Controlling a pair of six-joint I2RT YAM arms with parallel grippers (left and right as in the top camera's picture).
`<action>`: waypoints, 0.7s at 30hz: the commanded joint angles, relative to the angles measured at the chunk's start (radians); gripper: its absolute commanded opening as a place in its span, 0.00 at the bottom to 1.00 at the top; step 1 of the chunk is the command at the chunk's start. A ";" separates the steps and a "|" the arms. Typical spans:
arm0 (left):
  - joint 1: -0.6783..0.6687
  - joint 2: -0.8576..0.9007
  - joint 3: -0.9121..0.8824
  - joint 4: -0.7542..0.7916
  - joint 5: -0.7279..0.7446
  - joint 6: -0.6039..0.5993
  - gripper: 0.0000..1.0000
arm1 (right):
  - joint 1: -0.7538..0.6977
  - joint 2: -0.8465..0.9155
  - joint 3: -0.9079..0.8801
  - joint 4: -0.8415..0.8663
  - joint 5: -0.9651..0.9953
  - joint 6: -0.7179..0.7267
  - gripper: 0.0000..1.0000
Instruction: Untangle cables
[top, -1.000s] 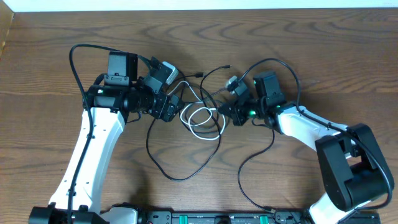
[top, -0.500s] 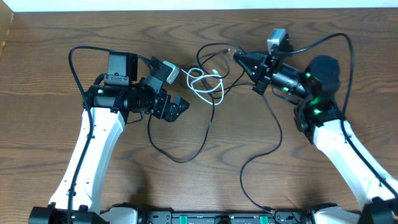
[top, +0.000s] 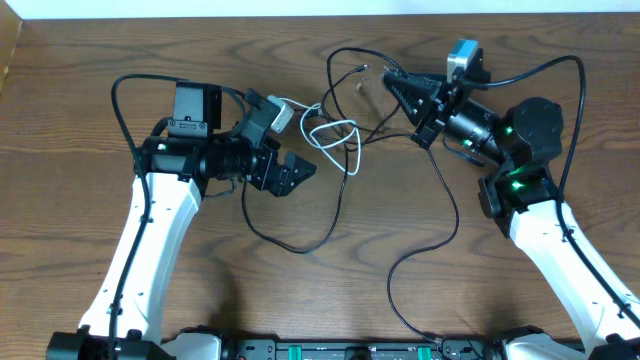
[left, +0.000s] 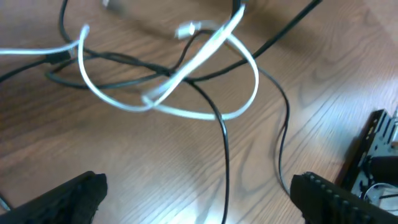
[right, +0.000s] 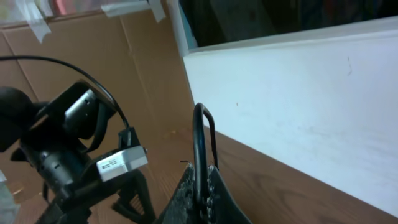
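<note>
Right fingers (right: 208, 186) pinch a black cable (right: 198, 134), arm reaching toward centre.

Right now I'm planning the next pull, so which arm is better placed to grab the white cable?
Left, probably. The left claw is open and empty, with the white cable lying just ahead of it. The right claw is shut on a black cable, so it is occupied.

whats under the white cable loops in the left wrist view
Bare wooden table shows through the white cable loops, and thin black cables cross them. The blur hides which strand lies underneath at each crossing.
</note>
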 joint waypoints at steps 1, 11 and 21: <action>-0.014 0.008 0.011 0.040 0.034 0.013 0.98 | -0.003 -0.018 0.003 0.018 0.016 0.029 0.01; -0.034 0.019 0.011 0.098 -0.055 0.174 0.98 | -0.032 -0.018 0.003 0.018 0.007 0.058 0.01; -0.064 0.032 0.011 0.005 0.004 0.349 0.98 | -0.053 -0.018 0.003 0.017 0.007 0.058 0.01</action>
